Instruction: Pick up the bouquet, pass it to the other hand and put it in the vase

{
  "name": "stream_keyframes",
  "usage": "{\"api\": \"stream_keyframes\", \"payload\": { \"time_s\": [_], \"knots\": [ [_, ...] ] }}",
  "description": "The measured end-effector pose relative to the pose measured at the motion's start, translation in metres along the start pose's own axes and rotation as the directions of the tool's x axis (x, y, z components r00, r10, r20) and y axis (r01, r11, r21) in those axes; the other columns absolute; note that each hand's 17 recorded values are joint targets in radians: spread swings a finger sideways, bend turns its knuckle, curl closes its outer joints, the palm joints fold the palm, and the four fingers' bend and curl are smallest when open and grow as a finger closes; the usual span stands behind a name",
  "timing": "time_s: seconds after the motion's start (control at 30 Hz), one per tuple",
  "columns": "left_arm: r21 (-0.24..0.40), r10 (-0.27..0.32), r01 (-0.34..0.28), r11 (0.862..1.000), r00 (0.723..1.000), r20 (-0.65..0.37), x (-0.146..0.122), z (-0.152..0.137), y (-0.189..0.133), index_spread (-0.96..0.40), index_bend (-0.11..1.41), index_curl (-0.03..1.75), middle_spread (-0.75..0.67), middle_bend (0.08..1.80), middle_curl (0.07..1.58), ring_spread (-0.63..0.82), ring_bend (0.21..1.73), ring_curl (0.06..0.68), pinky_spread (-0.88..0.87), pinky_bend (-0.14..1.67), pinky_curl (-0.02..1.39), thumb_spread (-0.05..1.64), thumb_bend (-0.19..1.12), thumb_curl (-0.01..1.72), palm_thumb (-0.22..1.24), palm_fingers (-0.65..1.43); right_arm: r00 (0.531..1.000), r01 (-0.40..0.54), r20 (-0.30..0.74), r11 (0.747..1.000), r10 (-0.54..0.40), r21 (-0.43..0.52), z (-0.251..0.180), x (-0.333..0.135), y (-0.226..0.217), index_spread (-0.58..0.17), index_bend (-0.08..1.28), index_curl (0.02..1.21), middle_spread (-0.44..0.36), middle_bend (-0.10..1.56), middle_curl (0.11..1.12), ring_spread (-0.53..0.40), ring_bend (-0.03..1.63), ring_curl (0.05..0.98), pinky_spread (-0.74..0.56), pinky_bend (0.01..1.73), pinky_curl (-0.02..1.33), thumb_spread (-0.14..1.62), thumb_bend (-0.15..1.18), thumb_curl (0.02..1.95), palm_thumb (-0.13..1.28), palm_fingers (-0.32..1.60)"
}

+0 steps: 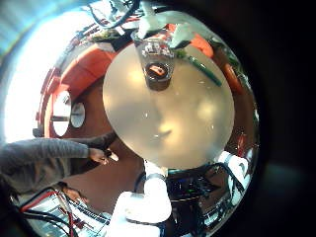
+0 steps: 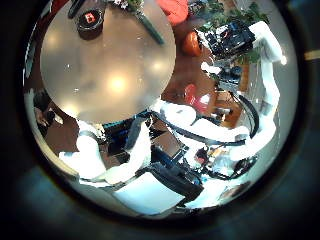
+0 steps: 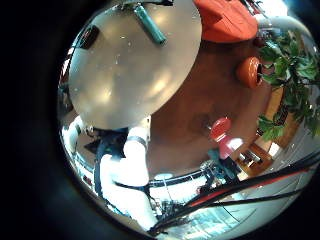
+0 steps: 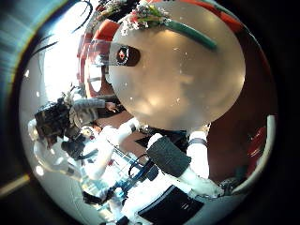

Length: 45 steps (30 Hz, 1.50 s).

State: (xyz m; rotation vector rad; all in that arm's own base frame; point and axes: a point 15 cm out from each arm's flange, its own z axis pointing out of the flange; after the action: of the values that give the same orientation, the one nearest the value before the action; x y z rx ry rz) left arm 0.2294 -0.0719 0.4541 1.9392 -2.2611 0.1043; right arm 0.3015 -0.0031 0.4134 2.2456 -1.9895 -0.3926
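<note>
Far below both palms stands a round table (image 4: 183,89). The bouquet (image 4: 183,30) lies flat on it near the far rim, its long stems together and its flower heads towards the vase. The vase (image 4: 125,54), a small round vessel seen from above, stands upright on the table beside the flower heads. The left palm views show the same vase (image 1: 158,69) and the bouquet (image 1: 202,67) beside it. In the right little finger side view the bouquet (image 3: 150,22) shows only as its stems. Neither palm holds anything. Fingertips show at the top of the left little finger side view, but I cannot tell how either hand stands.
Both arms (image 2: 270,80) and their stand (image 4: 173,159) rise at the near side of the table. Upholstered seats (image 3: 225,15) ring the far side. Potted plants (image 3: 290,90) and a small stool (image 3: 222,130) stand on the floor off to one side.
</note>
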Motion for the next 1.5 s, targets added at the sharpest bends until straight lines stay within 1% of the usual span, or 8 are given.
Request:
{"api": "stream_keyframes", "payload": {
  "time_s": [0.17, 0.37, 0.57, 0.67, 0.83, 1.0, 1.13, 1.5],
  "knots": [
    [-0.002, -0.004, 0.003, 1.000, 1.000, -0.005, 0.000, -0.001, 0.001, 0.16, 0.18, 0.34, 0.49, 0.19, 0.30, 0.64, 0.45, 0.209, 0.58, 0.20, 0.31, 1.05, -0.02, 0.35, 0.38, 0.06, 1.000, -0.004, 0.005, 1.000, 0.004, -0.009, 0.003, 0.003, 0.000, -0.318, 0.16, 0.29, 0.016, 0.21, 0.36, 0.179, 0.40, 0.224, 0.37, 0.40, 0.26, 1.25, -0.02, 0.28, 0.41, 0.17],
    [-0.013, 0.019, -0.019, 1.000, 1.000, -0.009, 0.006, 0.001, 0.000, 0.16, 0.18, 0.34, 0.48, 0.19, 0.30, 0.63, 0.45, 0.209, 0.58, 0.20, 0.31, 1.05, -0.02, 0.35, 0.39, 0.06, 0.999, -0.021, 0.024, 1.000, 0.021, -0.010, 0.003, 0.009, -0.003, -0.312, 0.15, 0.28, 0.027, 0.22, 0.36, 0.166, 0.43, 0.234, 0.37, 0.41, 0.26, 1.26, -0.02, 0.28, 0.41, 0.24],
    [-0.064, 0.095, -0.094, 0.994, 0.996, 0.005, 0.018, 0.008, 0.005, 0.16, 0.18, 0.35, 0.48, 0.19, 0.30, 0.63, 0.45, 0.208, 0.58, 0.20, 0.31, 1.05, -0.03, 0.35, 0.39, 0.07, 0.997, -0.071, 0.041, 0.997, 0.071, 0.006, -0.004, 0.025, -0.016, -0.282, 0.14, 0.26, 0.005, 0.26, 0.37, 0.090, 0.55, 0.261, 0.34, 0.42, 0.26, 1.25, -0.01, 0.28, 0.41, 0.35],
    [-0.084, 0.128, -0.125, 0.989, 0.991, 0.029, 0.019, 0.005, 0.013, 0.16, 0.18, 0.35, 0.48, 0.19, 0.30, 0.63, 0.45, 0.208, 0.58, 0.20, 0.31, 1.05, -0.03, 0.35, 0.39, 0.07, 0.995, -0.093, 0.047, 0.996, 0.093, 0.001, -0.008, 0.035, -0.034, -0.256, 0.14, 0.26, 0.002, 0.29, 0.38, 0.042, 0.63, 0.286, 0.31, 0.43, 0.26, 1.23, -0.01, 0.30, 0.46, 0.38],
    [-0.091, 0.168, -0.164, 0.982, 0.985, 0.038, 0.020, 0.004, 0.020, 0.16, 0.18, 0.35, 0.48, 0.19, 0.30, 0.63, 0.45, 0.207, 0.58, 0.20, 0.31, 1.05, -0.03, 0.35, 0.39, 0.08, 0.989, -0.134, 0.061, 0.990, 0.136, -0.035, -0.003, 0.047, -0.081, -0.234, 0.15, 0.26, 0.017, 0.29, 0.38, 0.015, 0.64, 0.295, 0.28, 0.46, 0.27, 1.21, -0.02, 0.32, 0.47, 0.33],
    [-0.099, 0.199, -0.195, 0.976, 0.980, 0.032, 0.018, 0.008, 0.023, 0.16, 0.18, 0.35, 0.47, 0.19, 0.30, 0.63, 0.45, 0.207, 0.58, 0.20, 0.31, 1.06, -0.02, 0.35, 0.39, 0.08, 0.980, -0.156, 0.107, 0.981, 0.169, -0.118, 0.032, 0.035, -0.132, -0.226, 0.16, 0.27, 0.025, 0.30, 0.39, 0.005, 0.63, 0.291, 0.27, 0.47, 0.26, 1.19, -0.02, 0.33, 0.47, 0.30],
    [-0.105, 0.207, -0.204, 0.973, 0.978, 0.028, 0.017, 0.013, 0.026, 0.16, 0.18, 0.35, 0.47, 0.19, 0.30, 0.63, 0.45, 0.209, 0.58, 0.20, 0.31, 1.06, -0.02, 0.35, 0.39, 0.08, 0.971, -0.198, 0.109, 0.973, 0.211, -0.122, 0.061, 0.035, -0.171, -0.205, 0.14, 0.26, 0.025, 0.34, 0.40, -0.019, 0.71, 0.304, 0.19, 0.49, 0.26, 1.17, -0.02, 0.34, 0.48, 0.37],
    [-0.120, 0.215, -0.211, 0.970, 0.976, 0.025, 0.015, 0.022, 0.024, 0.16, 0.18, 0.35, 0.47, 0.19, 0.30, 0.63, 0.45, 0.211, 0.58, 0.20, 0.31, 1.06, -0.02, 0.35, 0.39, 0.08, 0.939, -0.322, 0.061, 0.927, 0.338, -0.190, 0.130, 0.034, -0.220, -0.145, 0.16, 0.25, 0.004, 0.48, 0.46, -0.105, 0.92, 0.381, 0.01, 0.61, 0.26, 1.13, -0.02, 0.39, 0.53, 0.43]
  ]
}}
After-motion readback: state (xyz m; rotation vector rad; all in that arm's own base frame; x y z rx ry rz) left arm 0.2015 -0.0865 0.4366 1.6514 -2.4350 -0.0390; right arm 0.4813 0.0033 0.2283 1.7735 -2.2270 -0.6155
